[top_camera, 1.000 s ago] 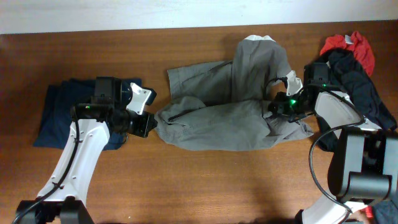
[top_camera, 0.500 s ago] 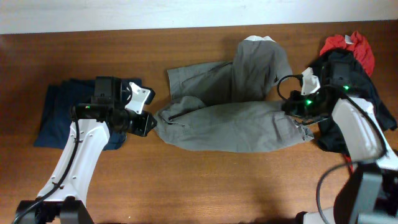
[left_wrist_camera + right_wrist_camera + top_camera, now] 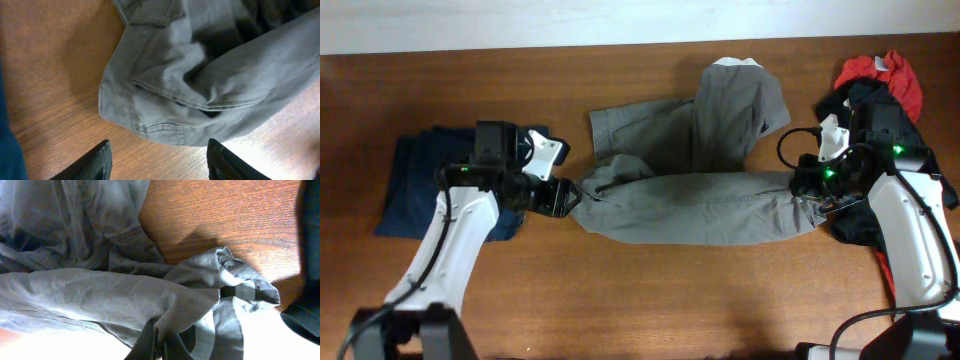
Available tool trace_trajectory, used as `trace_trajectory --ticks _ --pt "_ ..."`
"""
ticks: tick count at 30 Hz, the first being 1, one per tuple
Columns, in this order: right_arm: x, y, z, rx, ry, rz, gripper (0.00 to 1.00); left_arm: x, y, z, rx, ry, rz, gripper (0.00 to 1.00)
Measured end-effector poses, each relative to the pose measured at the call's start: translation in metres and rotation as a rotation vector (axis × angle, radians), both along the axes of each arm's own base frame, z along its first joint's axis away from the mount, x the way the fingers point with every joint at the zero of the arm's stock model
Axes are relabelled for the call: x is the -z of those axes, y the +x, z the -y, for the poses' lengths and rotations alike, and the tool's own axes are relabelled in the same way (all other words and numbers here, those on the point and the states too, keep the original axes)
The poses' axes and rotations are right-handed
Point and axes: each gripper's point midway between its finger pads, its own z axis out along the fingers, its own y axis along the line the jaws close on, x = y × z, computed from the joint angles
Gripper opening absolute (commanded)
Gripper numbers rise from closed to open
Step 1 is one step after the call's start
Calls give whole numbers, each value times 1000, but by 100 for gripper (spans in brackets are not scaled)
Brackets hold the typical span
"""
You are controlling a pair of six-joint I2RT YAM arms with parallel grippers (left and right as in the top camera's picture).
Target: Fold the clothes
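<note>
Overhead, the grey shorts (image 3: 695,200) lie stretched across the middle of the table (image 3: 650,300). The right gripper (image 3: 808,186) is clamped on their right end, probably to pull the cloth flat. The left gripper (image 3: 563,197), fingers apart and empty, sits just beside the opposite end.

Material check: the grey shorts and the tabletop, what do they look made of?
The grey shorts: likely woven cotton, matte; stitched seams and soft creases show. The tabletop: wood or wood-look laminate, slight sheen; brown grain lines, which one is unclear.
</note>
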Motion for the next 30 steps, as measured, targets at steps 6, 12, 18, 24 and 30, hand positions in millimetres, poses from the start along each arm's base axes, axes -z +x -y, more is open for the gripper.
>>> trace_trajectory --ticks 6,12,18,24,30 --pt "0 0 1 1 -4 -1 4 50 -3 0 0 7 -149 64" --pt "0 0 1 1 -7 -2 4 76 -2 -4 -12 8 -203 64" --pt "0 -1 1 1 -7 -3 4 74 2 -14 -45 -18 -198 72" --pt "1 -2 8 23 -6 -7 4 69 12 -10 1 -59 -132 70" --pt "2 -7 14 45 -1 -28 4 59 15 7 82 -162 -81 60"
